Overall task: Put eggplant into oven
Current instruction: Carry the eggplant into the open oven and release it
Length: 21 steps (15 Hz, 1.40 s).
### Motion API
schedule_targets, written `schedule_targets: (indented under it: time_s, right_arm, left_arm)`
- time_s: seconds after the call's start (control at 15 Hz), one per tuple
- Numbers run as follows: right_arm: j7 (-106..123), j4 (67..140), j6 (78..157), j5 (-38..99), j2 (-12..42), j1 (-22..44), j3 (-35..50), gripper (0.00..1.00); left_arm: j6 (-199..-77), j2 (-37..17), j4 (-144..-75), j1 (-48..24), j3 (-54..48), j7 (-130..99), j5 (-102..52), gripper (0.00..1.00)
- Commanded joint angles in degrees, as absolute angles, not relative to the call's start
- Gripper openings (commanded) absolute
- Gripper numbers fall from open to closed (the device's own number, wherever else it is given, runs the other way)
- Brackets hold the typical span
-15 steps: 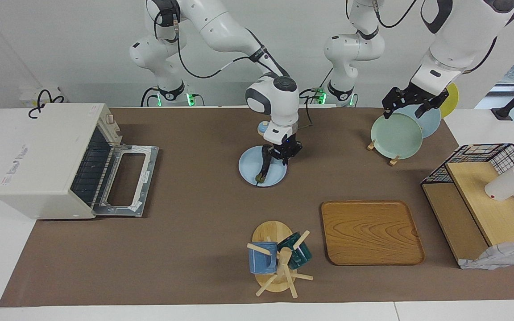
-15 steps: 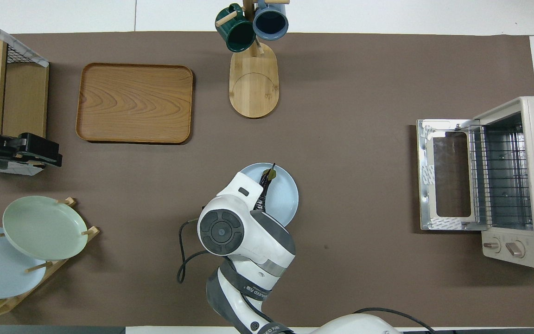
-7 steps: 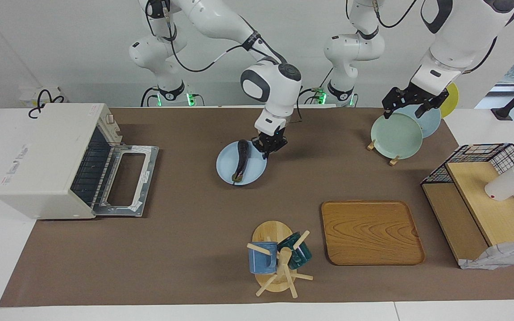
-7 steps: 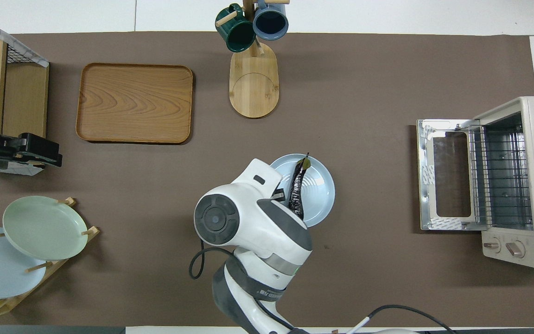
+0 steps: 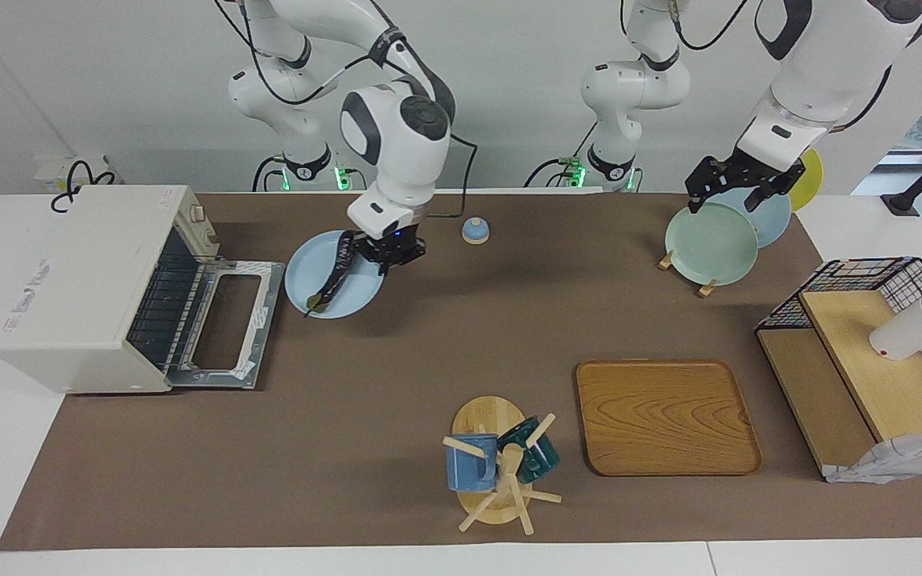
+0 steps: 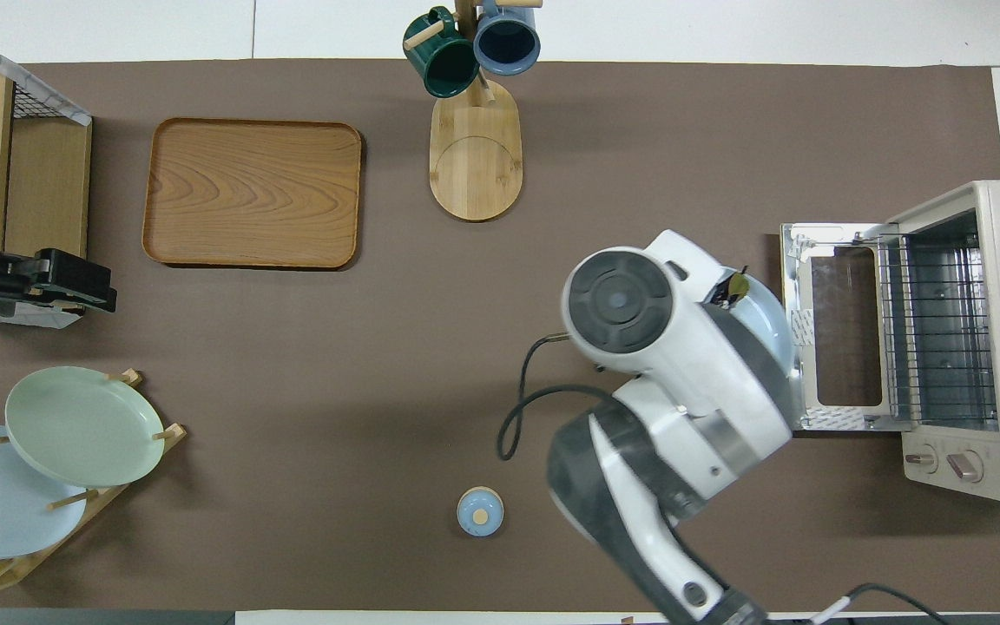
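Observation:
The dark purple eggplant point(image 5: 336, 270) lies lengthwise on a light blue plate point(image 5: 310, 276). My right gripper point(image 5: 386, 253) is shut on that plate's rim and holds it well above the mat, beside the open door point(image 5: 225, 324) of the cream-white oven point(image 5: 85, 280). In the overhead view the right arm hides most of the plate point(image 6: 769, 317); only the eggplant's stem tip point(image 6: 736, 283) shows, next to the oven door point(image 6: 838, 325). The oven's wire rack point(image 6: 934, 330) is bare. My left gripper point(image 5: 737, 198) waits open between the shelf and the plate rack.
A small blue lid point(image 5: 475, 231) sits on the mat close to the robots. A mug tree point(image 5: 501, 468) with two mugs, a wooden tray point(image 5: 665, 416) and a wire-and-wood shelf point(image 5: 869, 368) with a white cup point(image 5: 913, 328) stand farther out.
My right gripper has lifted the blue plate with the eggplant on it and carried it toward the oven, uncovering the small blue lid. The left arm has not moved.

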State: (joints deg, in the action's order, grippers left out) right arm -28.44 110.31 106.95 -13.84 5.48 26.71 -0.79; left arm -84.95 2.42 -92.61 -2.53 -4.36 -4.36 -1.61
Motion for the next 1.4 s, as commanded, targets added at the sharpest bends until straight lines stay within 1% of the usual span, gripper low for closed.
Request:
schedule_targets:
  time_s: [0.0,0.13,0.33,0.47,1.07,1.14,1.27,1.34]
  right_arm:
    - [-19.7,114.0,108.7,-14.6,3.4,16.3,0.1,0.00]
    - [-16.3,116.9,111.5,-14.5,2.7,12.2,0.0,0.00]
    - [-6.4,122.5,120.2,-14.5,1.8,4.6,0.0,0.00]
    - [-1.3,125.6,123.6,-14.5,1.0,0.6,0.0,0.00]
    - [4.4,126.0,120.8,-14.5,0.4,-4.0,-0.4,0.00]
    - [4.5,126.0,120.8,-14.5,0.4,-4.1,-0.4,0.06]
    - [4.1,126.0,120.8,-13.6,0.4,-4.3,-0.3,0.41]
    - [4.0,125.8,120.6,-13.3,0.4,-3.9,-0.3,0.45]
  left_arm:
    - [-85.6,3.9,-94.0,-2.7,-3.9,-4.6,-2.2,1.00]
    - [-85.6,3.9,-94.0,-2.7,-3.9,-4.6,-2.2,1.00]
    - [-85.6,3.9,-94.0,-2.7,-3.9,-4.6,-2.2,1.00]
    - [-85.5,3.9,-94.0,-2.7,-3.9,-4.6,-2.2,1.00]
    - [-85.6,3.9,-94.0,-2.7,-3.9,-4.6,-2.2,1.00]
    - [-85.6,3.9,-94.0,-2.7,-3.9,-4.6,-2.2,1.00]
    - [-85.6,3.9,-94.0,-2.7,-3.9,-4.6,-2.2,1.00]
    - [-85.6,3.9,-94.0,-2.7,-3.9,-4.6,-2.2,1.00]
